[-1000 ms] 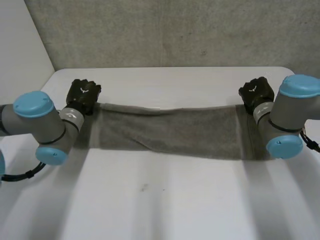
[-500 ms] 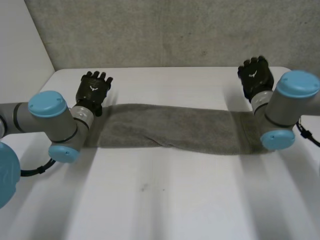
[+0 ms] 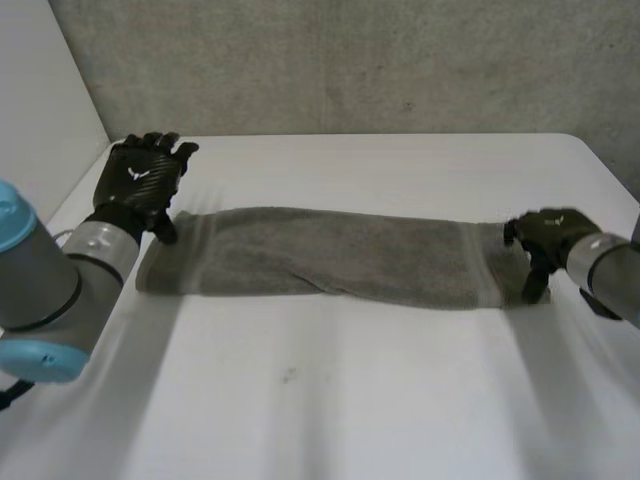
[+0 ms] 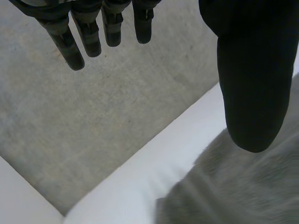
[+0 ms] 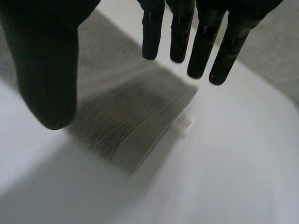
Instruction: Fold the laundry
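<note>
A grey towel [image 3: 330, 255], folded into a long narrow strip, lies flat across the white table [image 3: 350, 400]. My left hand [image 3: 140, 180] hovers at the strip's left end by its far corner, open with straight fingers and holding nothing. In the left wrist view the fingers [image 4: 88, 32] are spread away from the thumb, with the towel [image 4: 243, 186] below the thumb. My right hand [image 3: 548, 232] is over the strip's right end. In the right wrist view that hand [image 5: 46, 56] is open above the towel's end [image 5: 126, 121], next to a small white label [image 5: 183, 123].
A grey concrete wall [image 3: 330, 70] rises behind the table's far edge. The left arm [image 3: 50, 290] reaches over the table's left side. The table's right edge runs just past my right hand.
Both hands let go of the towel's far corners and opened, and the towel settled flat. The left hand rose. The right hand dropped to the towel's right end.
</note>
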Controlling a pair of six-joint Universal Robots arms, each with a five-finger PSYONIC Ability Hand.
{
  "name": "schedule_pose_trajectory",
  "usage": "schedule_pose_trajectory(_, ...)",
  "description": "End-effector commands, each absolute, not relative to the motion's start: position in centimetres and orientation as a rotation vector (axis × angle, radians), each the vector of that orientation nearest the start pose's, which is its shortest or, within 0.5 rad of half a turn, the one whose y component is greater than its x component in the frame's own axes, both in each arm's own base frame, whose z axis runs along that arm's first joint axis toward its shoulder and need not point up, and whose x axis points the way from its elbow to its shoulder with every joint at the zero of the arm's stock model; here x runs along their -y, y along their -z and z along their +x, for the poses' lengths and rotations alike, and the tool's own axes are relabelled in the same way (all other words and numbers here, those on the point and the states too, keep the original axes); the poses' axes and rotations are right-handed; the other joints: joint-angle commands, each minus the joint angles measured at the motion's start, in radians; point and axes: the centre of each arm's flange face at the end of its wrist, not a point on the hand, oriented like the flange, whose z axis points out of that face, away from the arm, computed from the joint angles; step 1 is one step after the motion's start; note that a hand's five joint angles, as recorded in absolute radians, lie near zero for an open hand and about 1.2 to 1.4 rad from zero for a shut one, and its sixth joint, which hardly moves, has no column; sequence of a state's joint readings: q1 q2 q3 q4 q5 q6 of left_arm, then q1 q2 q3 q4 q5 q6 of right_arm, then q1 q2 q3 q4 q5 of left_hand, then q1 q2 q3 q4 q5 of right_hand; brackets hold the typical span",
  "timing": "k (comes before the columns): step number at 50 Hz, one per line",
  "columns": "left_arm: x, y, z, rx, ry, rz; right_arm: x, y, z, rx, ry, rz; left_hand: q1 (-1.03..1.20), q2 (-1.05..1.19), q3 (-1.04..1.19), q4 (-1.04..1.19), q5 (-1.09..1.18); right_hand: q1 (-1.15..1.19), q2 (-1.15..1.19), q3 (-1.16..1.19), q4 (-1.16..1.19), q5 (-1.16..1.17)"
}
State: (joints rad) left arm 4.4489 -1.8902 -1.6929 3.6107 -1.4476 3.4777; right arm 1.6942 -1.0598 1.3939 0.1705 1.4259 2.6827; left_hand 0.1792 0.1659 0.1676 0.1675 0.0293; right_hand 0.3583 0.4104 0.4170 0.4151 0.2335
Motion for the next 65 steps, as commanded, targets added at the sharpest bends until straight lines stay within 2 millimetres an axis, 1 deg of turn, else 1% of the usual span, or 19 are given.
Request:
schedule_pose_trajectory(1,28.9,-21.1,-22.8,-2.225,2.355,0.645,34.1,-14.5,17.9,-2.544,1.64,-0.889,-0.005,0.009,0.007,0.007,-0.029,0.27,0.218,0.211,0.213,0.22)
schedule_pose_trajectory(13,29.2,-20.9,-22.5,-2.192,2.38,0.625,35.3,-11.8,17.4,-2.542,1.712,-0.969,-0.005,0.009,0.007,0.007,-0.029,0.455,0.403,0.396,0.398,0.405)
schedule_pose_trajectory(15,29.2,-20.9,-22.5,-2.195,2.378,0.622,35.4,-11.6,17.4,-2.54,1.715,-0.99,-0.005,0.009,0.007,0.007,-0.029,0.625,0.573,0.566,0.568,0.575)
schedule_pose_trajectory(16,29.2,-20.8,-22.5,-2.196,2.376,0.622,35.6,-11.6,17.4,-2.54,1.728,-1.007,-0.005,0.009,0.007,0.007,-0.029,1.034,0.982,0.975,0.977,0.984)
schedule_pose_trajectory(18,29.2,-20.8,-22.5,-2.196,2.376,0.622,36.0,-11.8,17.1,-2.55,1.755,-1.011,-0.005,0.009,0.007,0.007,-0.029,1.038,0.986,0.979,0.981,0.988)
schedule_pose_trajectory(23,29.1,-20.7,-22.4,-2.202,2.37,0.621,37.8,-13.1,15.0,-2.656,1.968,-1.06,-0.005,0.009,0.007,0.007,-0.029,1.038,0.986,0.979,0.981,0.988)
schedule_pose_trajectory(28,29.1,-20.9,-22.4,-2.196,2.375,0.62,40.0,-15.4,9.4,-2.898,2.167,-1.244,-0.005,0.009,0.007,0.007,-0.029,1.038,0.986,0.979,0.981,0.988)
schedule_pose_trajectory(31,29.1,-20.9,-22.4,-2.196,2.375,0.62,40.3,-15.7,9.1,-2.888,2.186,-1.282,-0.005,0.009,0.007,0.007,-0.029,1.038,0.986,0.979,0.981,0.988)
schedule_pose_trajectory(37,29.1,-21.0,-22.4,-2.192,2.379,0.619,40.1,-20.0,13.3,-2.517,2.397,-1.218,-0.005,0.009,0.007,0.007,-0.029,1.038,0.986,0.979,0.981,0.988)
schedule_pose_trajectory(39,29.1,-21.0,-22.4,-2.192,2.378,0.617,38.3,-22.8,18.4,-2.234,2.474,-1.25,-0.005,0.009,0.007,0.007,-0.029,1.038,0.986,0.979,0.981,0.988)
schedule_pose_trajectory(40,29.1,-21.0,-22.4,-2.192,2.378,0.617,38.3,-22.9,18.4,-2.232,2.474,-1.25,-0.005,0.009,0.007,0.007,-0.029,1.038,0.986,0.979,0.981,0.988)
schedule_pose_trajectory(42,29.1,-21.0,-22.4,-2.192,2.378,0.617,37.2,-23.6,21.4,-2.097,2.473,-1.296,-0.005,0.009,0.007,0.007,-0.029,1.038,0.986,0.979,0.981,0.988)
schedule_pose_trajectory(44,29.1,-20.9,-22.4,-2.193,2.376,0.619,34.4,-24.1,26.8,-1.859,2.434,-1.405,-0.005,0.009,0.007,0.007,-0.029,1.038,0.986,0.979,0.981,0.988)
schedule_pose_trajectory(45,29.1,-20.9,-22.4,-2.193,2.376,0.619,34.4,-24.1,26.9,-1.858,2.433,-1.405,-0.005,0.009,0.007,0.007,-0.029,1.038,0.986,0.979,0.981,0.988)
schedule_pose_trajectory(47,28.9,-20.9,-22.4,-2.197,2.373,0.622,31.0,-23.5,31.8,-1.649,2.343,-1.504,-0.005,0.009,0.007,0.007,-0.029,1.038,0.986,0.979,0.981,0.988)
schedule_pose_trajectory(50,28.9,-20.7,-22.4,-2.201,2.37,0.624,29.1,-22.6,34.4,-1.549,2.276,-1.557,-0.005,0.009,0.007,0.007,-0.029,1.038,0.986,0.979,0.981,0.988)
schedule_pose_trajectory(52,28.8,-20.7,-22.4,-2.204,2.367,0.625,26.0,-20.1,38.0,-1.425,2.145,-1.638,-0.005,0.009,0.007,0.007,-0.029,1.038,0.986,0.979,0.981,0.988)
schedule_pose_trajectory(55,28.8,-20.7,-22.4,-2.205,2.367,0.627,23.7,-17.4,40.5,-1.36,2.042,-1.694,-0.005,0.009,0.007,0.007,-0.029,1.038,0.986,0.979,0.981,0.988)
schedule_pose_trajectory(65,28.8,-20.4,-22.5,-2.212,2.361,0.63,21.4,-11.8,43.0,-1.366,1.89,-1.763,-0.005,0.009,0.007,0.007,-0.029,1.025,0.972,0.966,0.968,0.975)
